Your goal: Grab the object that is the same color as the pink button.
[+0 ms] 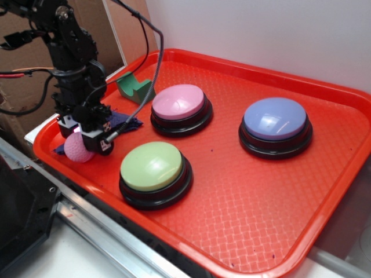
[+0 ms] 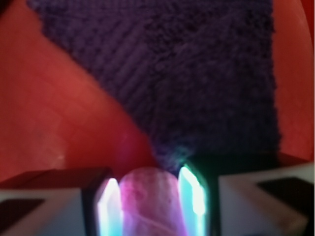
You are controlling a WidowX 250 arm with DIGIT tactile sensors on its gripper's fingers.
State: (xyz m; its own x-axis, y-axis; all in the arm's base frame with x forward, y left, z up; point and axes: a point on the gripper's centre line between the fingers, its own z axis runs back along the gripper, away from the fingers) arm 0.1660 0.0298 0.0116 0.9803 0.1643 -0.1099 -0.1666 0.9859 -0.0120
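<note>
So my hand (image 1: 87,142) is down at the left edge of the frame in the exterior view, and it's clamped around the little pink ball (image 1: 77,149). In the wrist view the ball (image 2: 147,201) sits at the bottom middle of the frame, squeezed between my 2 fingers (image 2: 109,206), which are glowing bluish-white on either side of it. Everything in that view is pretty blurry, so I can't make out the ball's texture there.

The ball is over the left rim area of the red tray (image 1: 278,220), right at the edge of the dark blue cloth (image 1: 119,123). Can't tell from either view whether it's touching the tray or is just off it. The cloth (image 2: 197,78) fills most of the upper part of the wrist view, with red tray showing on the left.

The pink button (image 1: 178,104) is in the upper middle of the exterior frame, well apart from the ball. The green button (image 1: 153,169) is below it, near the front edge of the tray, and the lavender-blue button (image 1: 275,121) is off to the right. There's a green notched block (image 1: 133,88) in the upper left, just beside the pink button, with my cable hanging over it.
</note>
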